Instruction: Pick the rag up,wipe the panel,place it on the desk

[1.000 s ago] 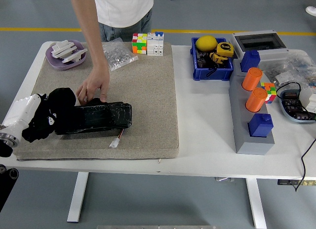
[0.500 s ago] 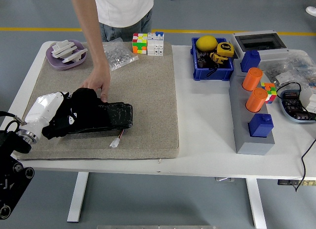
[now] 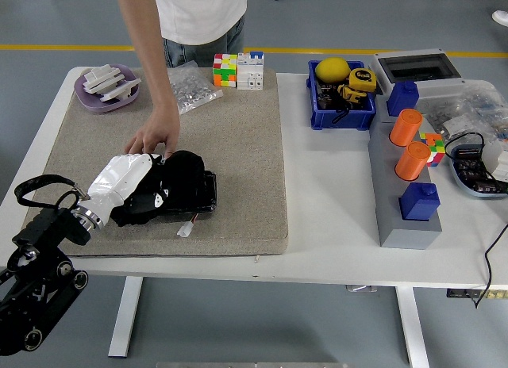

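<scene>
A black rag [image 3: 171, 185] lies bunched on top of the black panel [image 3: 205, 192], which rests on the beige mat [image 3: 238, 138]. My left hand [image 3: 147, 189] is pressed onto the rag, its silver-white back showing and its fingers buried in the cloth. Only the panel's right end and a small white connector [image 3: 186, 229] on red wires show beside the rag. A person's hand [image 3: 155, 136] rests on the mat at the panel's far edge, touching it. My right hand is out of view.
A purple dish [image 3: 105, 86] with white parts sits at the mat's far left. A plastic bag [image 3: 190, 89], puzzle cubes [image 3: 225, 69], a blue bin [image 3: 341, 94] and a grey rack [image 3: 405, 178] with orange cylinders stand further right.
My left hand has slid the rag rightward along the panel, from its left end toward its right end. The person's hand has stayed at the panel's far edge.
</scene>
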`<action>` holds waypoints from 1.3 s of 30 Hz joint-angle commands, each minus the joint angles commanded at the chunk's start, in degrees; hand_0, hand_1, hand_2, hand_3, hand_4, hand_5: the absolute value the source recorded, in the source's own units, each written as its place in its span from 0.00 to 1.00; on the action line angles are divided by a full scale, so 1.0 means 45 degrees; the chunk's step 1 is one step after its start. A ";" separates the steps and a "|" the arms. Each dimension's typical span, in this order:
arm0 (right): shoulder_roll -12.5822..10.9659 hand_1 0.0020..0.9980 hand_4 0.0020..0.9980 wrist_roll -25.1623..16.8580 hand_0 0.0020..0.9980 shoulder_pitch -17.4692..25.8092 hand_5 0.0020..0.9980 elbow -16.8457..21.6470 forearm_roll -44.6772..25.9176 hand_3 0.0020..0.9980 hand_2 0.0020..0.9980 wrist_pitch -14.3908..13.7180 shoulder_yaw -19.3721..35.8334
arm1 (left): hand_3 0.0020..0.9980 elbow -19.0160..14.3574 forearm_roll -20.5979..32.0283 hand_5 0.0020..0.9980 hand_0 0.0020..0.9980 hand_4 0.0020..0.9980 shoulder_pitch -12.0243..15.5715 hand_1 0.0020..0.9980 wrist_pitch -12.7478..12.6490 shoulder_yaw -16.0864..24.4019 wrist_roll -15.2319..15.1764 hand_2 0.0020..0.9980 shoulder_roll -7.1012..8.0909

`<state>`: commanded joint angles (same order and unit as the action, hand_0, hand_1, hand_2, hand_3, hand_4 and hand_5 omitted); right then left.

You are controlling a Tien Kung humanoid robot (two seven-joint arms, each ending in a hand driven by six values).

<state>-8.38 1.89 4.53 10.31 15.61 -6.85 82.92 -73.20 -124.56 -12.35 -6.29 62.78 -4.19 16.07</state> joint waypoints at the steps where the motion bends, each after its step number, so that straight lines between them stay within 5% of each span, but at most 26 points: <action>1: -0.0008 0.60 1.00 0.0001 0.54 -0.0005 0.48 0.0000 0.0006 0.58 0.65 -0.0003 0.0007 | 0.39 -0.0058 0.0038 0.00 0.27 0.00 -0.0055 0.22 0.0017 -0.0162 0.0000 0.50 -0.0015; 18: 0.0018 0.60 1.00 -0.0003 0.54 -0.0052 0.49 0.0000 0.0055 0.58 0.65 0.0001 0.0056 | 0.39 -0.0732 0.0092 0.00 0.27 0.00 -0.0222 0.22 0.0022 -0.1124 0.0044 0.50 -0.0134; 39: 0.0021 0.60 1.00 0.0014 0.54 -0.0016 0.49 0.0000 0.0002 0.58 0.65 -0.0031 0.0002 | 0.40 0.0122 -0.0296 0.00 0.27 0.00 0.0550 0.23 -0.0087 0.1203 0.0058 0.50 0.0102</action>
<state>-8.28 1.95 4.46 10.31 15.62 -6.99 82.92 -72.65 -125.90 -9.88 -6.69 68.19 -3.93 16.53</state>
